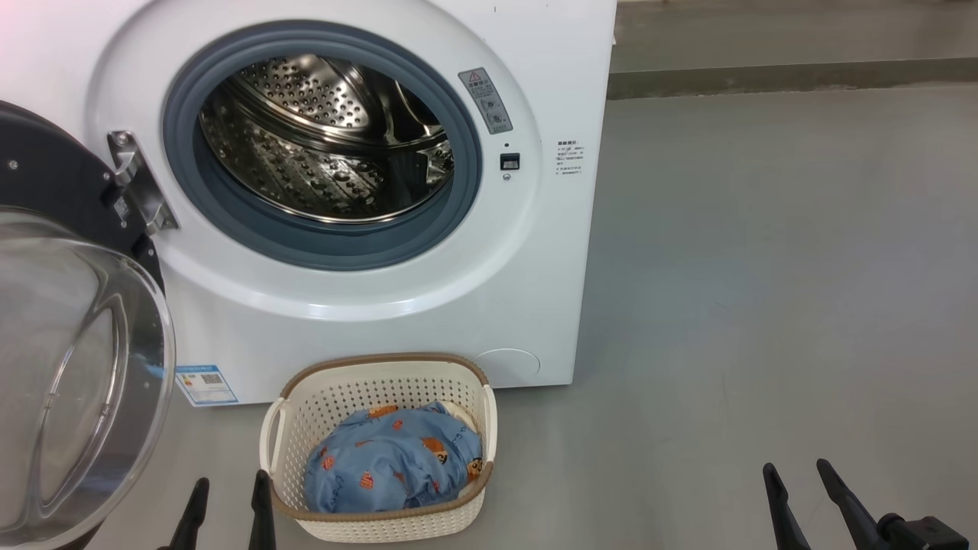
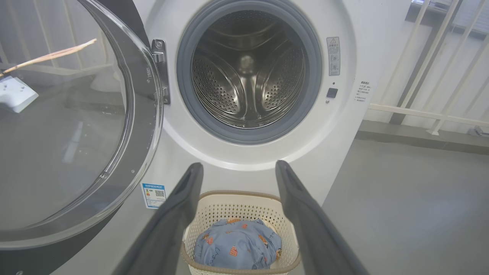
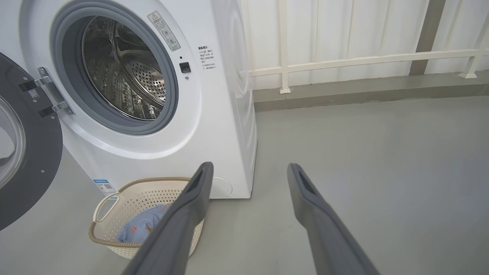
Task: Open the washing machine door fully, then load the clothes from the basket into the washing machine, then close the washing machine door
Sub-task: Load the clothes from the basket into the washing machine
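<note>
Smooth grey floor [image 1: 764, 267], raised kerb [image 1: 795, 76] along its far edge; white washer [image 1: 535, 305] standing on it near that edge; cream basket [image 1: 359, 393], brown-rimmed, on the floor just before the washer's base

Smooth grey floor [image 1: 764, 267], matte, faintly scuffed, evenly lit, no hard shadows. Low grey kerb [image 1: 795, 76] along far edge of floor. Behind kerb, white ribbed wall [image 3: 344, 26]. Cream railing [image 3: 363, 60] in front of wall, feet on kerb. One darker grey-brown post [image 3: 422, 34] toward right.
</note>
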Robot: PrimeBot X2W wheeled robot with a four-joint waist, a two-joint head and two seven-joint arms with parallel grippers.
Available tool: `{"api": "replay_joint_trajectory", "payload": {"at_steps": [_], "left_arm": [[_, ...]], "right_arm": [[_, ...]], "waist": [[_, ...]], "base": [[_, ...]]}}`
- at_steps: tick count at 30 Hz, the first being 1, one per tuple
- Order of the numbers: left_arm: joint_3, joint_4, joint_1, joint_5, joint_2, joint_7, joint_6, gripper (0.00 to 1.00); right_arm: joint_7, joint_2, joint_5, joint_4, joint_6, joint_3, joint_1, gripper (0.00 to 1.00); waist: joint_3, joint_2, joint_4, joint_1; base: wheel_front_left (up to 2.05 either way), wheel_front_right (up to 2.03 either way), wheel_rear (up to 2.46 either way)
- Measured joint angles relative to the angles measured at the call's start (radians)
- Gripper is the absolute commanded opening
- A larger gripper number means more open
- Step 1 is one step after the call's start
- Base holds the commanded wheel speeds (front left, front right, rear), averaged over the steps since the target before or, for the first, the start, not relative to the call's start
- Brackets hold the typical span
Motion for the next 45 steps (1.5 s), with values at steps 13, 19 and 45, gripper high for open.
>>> {"api": "replay_joint_trajectory", "payload": {"at_steps": [13,19,45], "left_arm": [[-0.001,0.000,0.000,0.009,0.000,0.000,0.005,1.00],[-0.001,0.000,0.000,0.014,0.000,0.000,0.006,1.00],[-0.001,0.005,0.000,0.016,0.000,0.000,0.015,1.00]], "right_arm": [[0.000,-0.003,0.000,0.000,0.000,0.003,0.000,1.00],[0.000,-0.003,0.000,0.001,0.000,0.003,0.000,1.00],[0.000,-0.004,0.000,0.001,0.000,0.003,0.000,1.00]], "waist": [[0.002,0.0000,0.001,0.0000],[0.001,0.0000,0.001,0.0000],[0.007,0.0000,0.001,-0.0001]], "base": [[0.00,0.00,0.00],[0.00,0.00,0.00],[0.00,0.00,0.00]]}}
